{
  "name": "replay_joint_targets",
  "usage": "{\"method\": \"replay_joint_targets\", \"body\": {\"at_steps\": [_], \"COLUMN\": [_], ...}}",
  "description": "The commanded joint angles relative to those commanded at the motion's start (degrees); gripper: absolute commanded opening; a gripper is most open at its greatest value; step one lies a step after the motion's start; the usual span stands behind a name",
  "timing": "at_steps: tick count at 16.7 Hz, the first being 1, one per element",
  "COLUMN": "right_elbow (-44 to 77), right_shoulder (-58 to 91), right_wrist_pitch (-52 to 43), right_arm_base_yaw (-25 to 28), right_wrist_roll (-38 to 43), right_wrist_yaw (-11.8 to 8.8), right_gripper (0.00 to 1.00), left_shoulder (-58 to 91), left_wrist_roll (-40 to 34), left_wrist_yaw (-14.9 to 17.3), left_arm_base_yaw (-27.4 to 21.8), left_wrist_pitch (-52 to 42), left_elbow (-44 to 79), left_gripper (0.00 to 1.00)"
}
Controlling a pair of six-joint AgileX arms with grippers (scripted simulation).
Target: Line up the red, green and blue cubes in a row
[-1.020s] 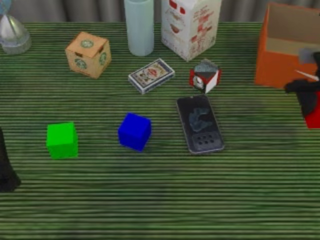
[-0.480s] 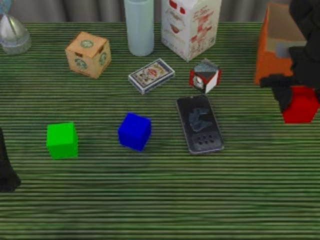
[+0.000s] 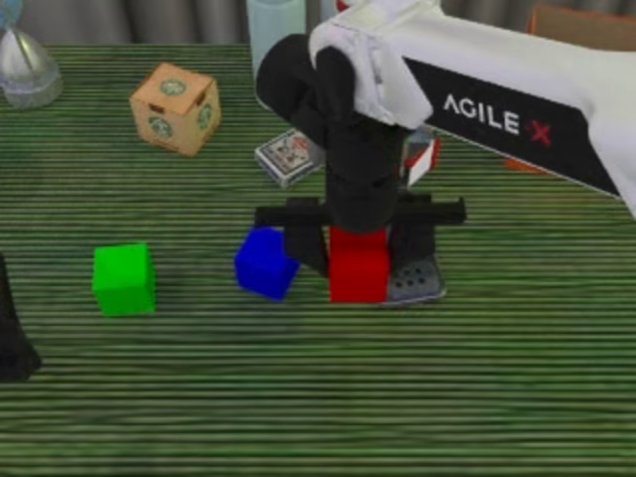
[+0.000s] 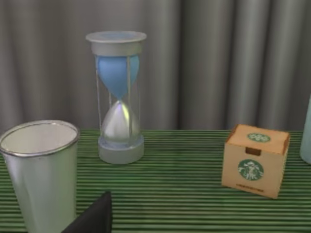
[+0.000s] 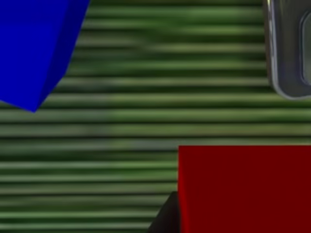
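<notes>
Beside blue cube [image 3: 266, 261] — right pincer [image 3: 359, 248] grips red cube [image 3: 358, 265].

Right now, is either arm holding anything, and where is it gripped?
The right gripper holds the red cube from above, fingers on its left and right side faces, just right of the blue cube. The left arm, parked at the table's left edge, holds nothing.

White-shelled right arm [image 3: 497, 94] with a black side panel lettered "AGILE X" in white, the X in red, a rounded black wrist block, and a matte black right gripper [image 3: 360, 243] built of a flat crossbar with two blocky fingers [image 3: 306, 243].
</notes>
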Motion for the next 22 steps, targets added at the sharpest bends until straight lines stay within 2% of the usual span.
{"method": "replay_joint_targets", "body": {"at_steps": [3,6,12,18,22], "right_elbow": [5.69,8.28,7.29,-2.28,-3.96], "right_shoulder": [2.38,3.04,2.93,4.68,5.11], "right_wrist_pitch": [-2.55,-3.5,-2.4,9.14,10.87], "right_arm_base_yaw": [9.41,13.48,13.6,13.74,13.82], "right_wrist_roll": [9.62,13.74,13.85,14.05,14.11], "right_wrist_yaw": [0.28,0.55,0.45,0.53,0.59], "right_gripper": [0.0,0.0,0.0,0.0,0.0], "left_shoulder": [0.0,0.0,0.0,0.0,0.0], "left_wrist_roll": [0.0,0.0,0.0,0.0,0.0], "left_wrist_yaw": [0.0,0.0,0.0,0.0,0.0], "left_arm_base_yaw": [0.0,0.0,0.0,0.0,0.0], "left_wrist_pitch": [0.0,0.0,0.0,0.0,0.0], "left_elbow": [0.0,0.0,0.0,0.0,0.0], "left_gripper": [1.0,1.0,1.0,1.0,1.0]}}
